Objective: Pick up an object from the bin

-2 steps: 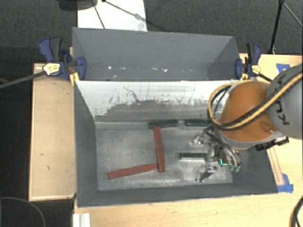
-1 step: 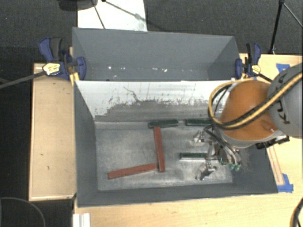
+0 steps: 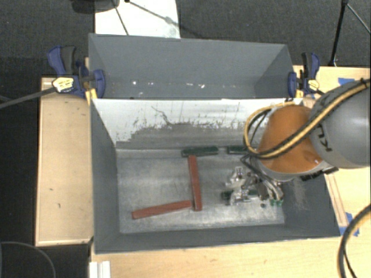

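Observation:
My gripper point(image 3: 239, 189) hangs low over the bin's floor at the right, below the orange wrist cover. Just left of it a brown flat stick point(image 3: 195, 183) lies lengthwise, pointing from the back towards the front. A second brown stick point(image 3: 161, 210) lies almost crosswise at the front left, its right end meeting the first stick's near end. A dark green stick point(image 3: 200, 152) lies along the foot of the back wall, touching the first brown stick's far end. Another short green piece point(image 3: 235, 150) lies to its right, partly hidden by the arm's cables.
The arm with its orange cover and looped cables reaches in from the right and covers the bin's right side. The bin's walls slope steeply on all sides. Bare floor lies at the left between the sticks and the left wall.

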Controlling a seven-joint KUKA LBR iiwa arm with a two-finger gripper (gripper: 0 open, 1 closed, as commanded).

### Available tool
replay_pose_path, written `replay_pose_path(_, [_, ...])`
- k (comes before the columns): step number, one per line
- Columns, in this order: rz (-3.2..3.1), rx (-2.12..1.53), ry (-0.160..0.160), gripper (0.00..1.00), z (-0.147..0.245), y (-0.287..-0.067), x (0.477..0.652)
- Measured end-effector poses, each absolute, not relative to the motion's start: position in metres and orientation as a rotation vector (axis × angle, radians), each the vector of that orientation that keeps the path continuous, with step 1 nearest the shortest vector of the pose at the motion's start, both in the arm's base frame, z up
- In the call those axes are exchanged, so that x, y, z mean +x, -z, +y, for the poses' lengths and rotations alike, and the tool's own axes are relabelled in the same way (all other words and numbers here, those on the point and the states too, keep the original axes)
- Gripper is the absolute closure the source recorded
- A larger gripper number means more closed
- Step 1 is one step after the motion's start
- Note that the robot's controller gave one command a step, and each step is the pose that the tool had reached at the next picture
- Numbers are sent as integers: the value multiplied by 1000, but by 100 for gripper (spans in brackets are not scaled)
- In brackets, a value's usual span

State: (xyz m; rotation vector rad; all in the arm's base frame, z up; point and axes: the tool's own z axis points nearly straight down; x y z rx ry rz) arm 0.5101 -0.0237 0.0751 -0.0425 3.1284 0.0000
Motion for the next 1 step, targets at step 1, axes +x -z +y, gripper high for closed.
replay_pose_path(1, [3128,-43,0,100,-24,-75,510])
